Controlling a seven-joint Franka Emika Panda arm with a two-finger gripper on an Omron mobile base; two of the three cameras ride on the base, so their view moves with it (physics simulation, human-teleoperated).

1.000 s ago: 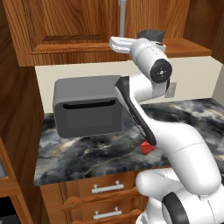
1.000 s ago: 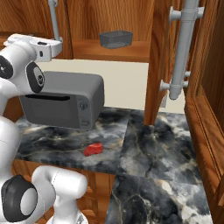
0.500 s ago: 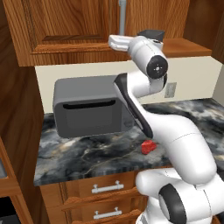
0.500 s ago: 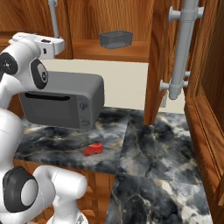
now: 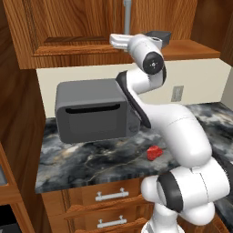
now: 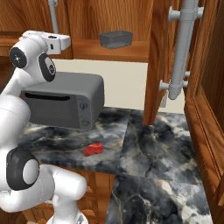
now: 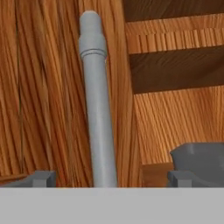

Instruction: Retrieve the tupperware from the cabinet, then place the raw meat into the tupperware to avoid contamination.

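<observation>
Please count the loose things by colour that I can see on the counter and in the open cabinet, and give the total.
Grey: 2, the microwave on the counter and the tupperware on the cabinet shelf.
Red: 1, the raw meat on the counter.
Total: 3

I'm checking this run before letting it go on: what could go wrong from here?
The open gripper sits close to the cabinet's bar handle; reaching for the tupperware it may clip the handle or the door. The tupperware rests toward the back of the shelf, so a nudge might push it farther in, where it is harder to grasp.
</observation>
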